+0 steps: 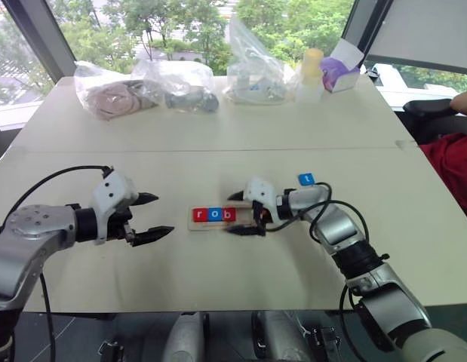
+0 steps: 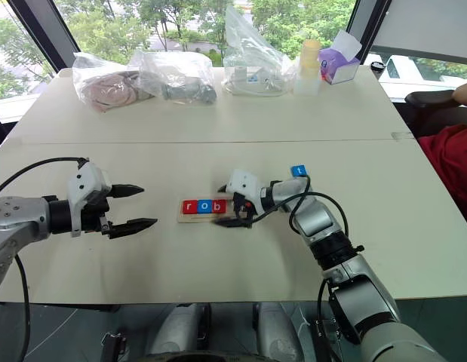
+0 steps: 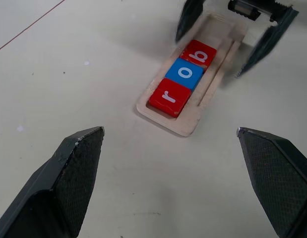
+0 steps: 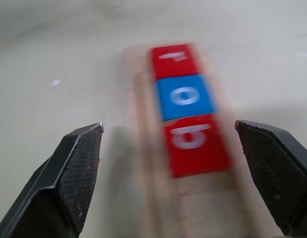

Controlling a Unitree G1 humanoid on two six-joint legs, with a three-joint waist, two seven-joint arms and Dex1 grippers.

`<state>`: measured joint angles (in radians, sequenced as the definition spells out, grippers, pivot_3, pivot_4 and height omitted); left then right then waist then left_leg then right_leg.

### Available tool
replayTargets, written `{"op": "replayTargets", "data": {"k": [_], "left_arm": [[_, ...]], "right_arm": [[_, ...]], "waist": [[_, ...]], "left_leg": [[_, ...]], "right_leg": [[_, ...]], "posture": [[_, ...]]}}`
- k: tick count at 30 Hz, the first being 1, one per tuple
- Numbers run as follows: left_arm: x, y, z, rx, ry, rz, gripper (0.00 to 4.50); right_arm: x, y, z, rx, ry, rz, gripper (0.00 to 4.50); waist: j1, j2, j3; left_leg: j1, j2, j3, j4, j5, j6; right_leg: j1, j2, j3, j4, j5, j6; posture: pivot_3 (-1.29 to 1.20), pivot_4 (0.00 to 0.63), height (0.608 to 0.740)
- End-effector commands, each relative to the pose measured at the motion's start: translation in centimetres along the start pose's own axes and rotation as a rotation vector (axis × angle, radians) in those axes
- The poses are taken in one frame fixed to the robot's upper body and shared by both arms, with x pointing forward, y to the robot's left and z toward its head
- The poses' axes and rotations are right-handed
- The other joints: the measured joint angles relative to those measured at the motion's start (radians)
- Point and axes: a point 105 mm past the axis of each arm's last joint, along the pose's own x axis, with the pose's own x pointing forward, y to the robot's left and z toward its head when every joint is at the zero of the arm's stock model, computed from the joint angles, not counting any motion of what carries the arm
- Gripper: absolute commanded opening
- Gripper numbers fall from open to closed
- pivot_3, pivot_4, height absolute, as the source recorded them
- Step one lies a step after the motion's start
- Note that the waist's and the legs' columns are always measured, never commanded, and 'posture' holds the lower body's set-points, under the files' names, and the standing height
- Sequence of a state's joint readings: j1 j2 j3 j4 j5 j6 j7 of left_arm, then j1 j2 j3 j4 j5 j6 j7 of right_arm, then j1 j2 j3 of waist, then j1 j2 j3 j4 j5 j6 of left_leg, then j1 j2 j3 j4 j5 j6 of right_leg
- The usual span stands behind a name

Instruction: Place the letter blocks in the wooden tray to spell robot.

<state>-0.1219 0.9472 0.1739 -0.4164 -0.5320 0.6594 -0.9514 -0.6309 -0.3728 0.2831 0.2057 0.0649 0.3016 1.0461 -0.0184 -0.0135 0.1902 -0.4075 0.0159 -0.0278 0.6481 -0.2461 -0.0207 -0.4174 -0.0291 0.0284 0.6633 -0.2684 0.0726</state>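
Head view: long narrow light-wood tray [image 1: 216, 217] lies mid-table, between my two grippers. Three small square letter tiles sit in it: red r [image 1: 199, 215], blue o [image 1: 213, 215], red b [image 1: 228, 214], packed toward my left end. Right gripper [image 1: 235, 213] hangs over the tray's free end, jaws spread, nothing in them. Left gripper [image 1: 154, 216] near the r end, also spread and empty. Blue t tile [image 1: 306, 179] lies loose on the table beside my right forearm. Second o not located.

Left wrist view: tray rim [image 3: 187, 130] clear, r-o-b flush in the slot, right fingers [image 3: 267, 40] straddling the far end.

Right wrist view: blurred, but b tile [image 4: 197, 144] nearest, bare slot in front of it.

Handling (my guess): tiles look light, rigid, smooth-faced. Pinch on opposite side edges, not the faces. Tray is light too and likely slides if nudged.

Clutter: plastic bags [image 1: 146, 87], a cup [image 1: 311, 68], a tissue box [image 1: 339, 72] at the far edge, well clear. A person's red sleeve [image 1: 453, 170] at my right. My own forearm cable crowds the t.
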Motion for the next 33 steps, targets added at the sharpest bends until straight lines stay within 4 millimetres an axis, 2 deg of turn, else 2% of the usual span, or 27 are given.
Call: {"op": "replayTargets", "data": {"k": [1, 3, 5, 8, 11, 16, 18, 22, 28, 31, 33], "left_arm": [[0.9, -1.2, 1.8, 0.047, -0.067, -0.057, 4.5], [1.8, -2.2, 2.6, 0.045, -0.105, -0.11, 4.5], [2.5, -2.9, 3.1, 0.041, -0.133, -0.147, 4.5], [4.1, -3.6, 3.7, 0.036, -0.172, -0.203, 4.5], [5.6, -3.9, 4.2, 0.039, -0.198, -0.246, 4.5], [7.3, -3.4, 4.9, 0.05, -0.223, -0.281, 4.5], [8.0, -3.6, 4.6, 0.065, -0.208, -0.311, 4.5], [9.4, -4.1, 4.3, 0.1, -0.201, -0.34, 4.5], [10.2, -4.2, 4.5, 0.121, -0.206, -0.341, 4.5], [9.9, -4.1, 4.6, 0.125, -0.205, -0.324, 4.5], [9.6, -4.0, 4.7, 0.124, -0.204, -0.311, 4.5]], "right_arm": [[-3.2, -3.1, 3.5, -0.023, -0.107, -0.231, 4.42], [-5.4, -4.0, 3.5, 0.033, -0.11, -0.383, 4.42], [-7.0, -4.0, 2.8, 0.104, -0.102, -0.502, 4.42], [-9.1, -3.1, 1.0, 0.257, -0.078, -0.713, 4.42], [-10.9, -2.0, -1.8, 0.336, 0.046, -0.899, 4.42], [-10.7, 0.0, -3.4, 0.391, 0.101, -0.917, 4.42], [-10.3, 0.7, -3.8, 0.45, 0.114, -0.928, 4.42], [-9.0, 2.2, -4.3, 0.493, 0.148, -0.894, 4.42], [-8.5, 1.5, -5.5, 0.552, 0.184, -0.962, 4.42], [-8.7, 0.9, -5.7, 0.549, 0.191, -0.992, 3.57], [-8.7, 0.8, -5.8, 0.549, 0.202, -0.992, 2.52]], "waist": [[0.003, 0.0, 0.0], [0.008, 0.0, 0.0], [0.009, -0.001, -0.001], [0.009, -0.001, -0.001], [-0.001, 0.0, -0.001], [-0.006, 0.0, -0.001], [-0.004, 0.0, -0.001], [-0.001, 0.0, -0.001], [-0.001, 0.0, -0.001], [-0.002, -0.001, -0.001], [-0.001, -0.001, -0.001]], "left_leg": [[0.0, 0.0, 0.0, 0.0, 0.0, 0.0], [-0.001, 0.0, 0.0, 0.0, 0.0, 0.0], [-0.001, -0.001, -0.001, 0.0, 0.0, 0.0], [-0.001, -0.001, -0.002, -0.001, 0.0, 0.0], [-0.001, -0.001, -0.001, -0.001, 0.0, 0.0], [0.001, -0.001, 0.001, 0.0, 0.001, -0.001], [0.001, -0.001, 0.002, 0.0, 0.001, -0.001], [0.0, -0.001, 0.002, -0.001, 0.001, -0.001], [0.0, -0.001, 0.001, 0.0, 0.001, -0.001], [0.0, -0.001, 0.001, 0.0, 0.001, -0.001], [0.0, -0.001, 0.001, 0.0, 0.001, -0.001]], "right_leg": [[0.0, 0.0, 0.0, 0.0, 0.0, 0.0], [0.0, -0.001, 0.0, 0.0, 0.0, 0.0], [0.0, -0.001, 0.0, 0.0, 0.0, 0.0], [0.001, -0.001, -0.001, -0.001, 0.0, 0.0], [0.0, 0.0, 0.0, 0.0, 0.0, 0.0], [0.001, 0.004, 0.002, 0.0, 0.0, -0.002], [0.001, 0.004, 0.002, 0.0, 0.0, -0.002], [0.0, 0.004, 0.002, 0.0, 0.0, -0.001], [0.0, 0.004, 0.002, 0.0, 0.0, -0.001], [0.0, 0.004, 0.002, 0.0, 0.0, -0.001], [0.0, 0.004, 0.002, 0.0, 0.0, -0.001]], "posture": [[0.0, 0.15, 0.74], [0.0, 0.15, 0.74], [0.0, 0.15, 0.74], [0.0, 0.15, 0.74], [0.0, 0.15, 0.74], [0.0, 0.15, 0.74], [0.0, 0.15, 0.74], [0.0, 0.15, 0.74], [0.0, 0.15, 0.74], [0.0, 0.15, 0.74], [0.0, 0.15, 0.74]]}}
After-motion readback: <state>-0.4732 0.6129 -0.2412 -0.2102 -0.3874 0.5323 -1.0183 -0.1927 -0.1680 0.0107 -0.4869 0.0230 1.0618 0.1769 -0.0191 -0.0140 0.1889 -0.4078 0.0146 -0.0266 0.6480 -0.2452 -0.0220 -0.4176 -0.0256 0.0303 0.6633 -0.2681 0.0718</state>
